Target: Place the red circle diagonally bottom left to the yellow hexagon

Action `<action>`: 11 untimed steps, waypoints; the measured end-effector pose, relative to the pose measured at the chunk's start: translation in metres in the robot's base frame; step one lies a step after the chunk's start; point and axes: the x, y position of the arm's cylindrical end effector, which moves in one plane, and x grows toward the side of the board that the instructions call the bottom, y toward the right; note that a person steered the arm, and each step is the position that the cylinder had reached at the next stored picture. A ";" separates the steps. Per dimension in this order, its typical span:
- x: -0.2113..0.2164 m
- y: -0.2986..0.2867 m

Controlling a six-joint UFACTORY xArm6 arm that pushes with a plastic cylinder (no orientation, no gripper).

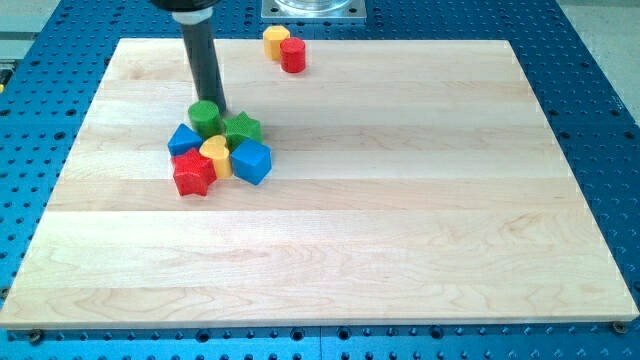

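While my tip (216, 108) touches 1 green circle (205, 118), 1 red circle (292, 55) adjoins 1 yellow hexagon (275, 41); no jaws

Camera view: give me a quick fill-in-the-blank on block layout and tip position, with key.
1. The red circle touches the yellow hexagon on the hexagon's lower ____ side.
2. My tip sits beside the ____ circle.
3. The red star lies at the cluster's ____ edge.
4. The blue cube is on the view's ____ of the yellow heart.

Missing: right; green; bottom; right
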 end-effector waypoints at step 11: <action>-0.162 0.251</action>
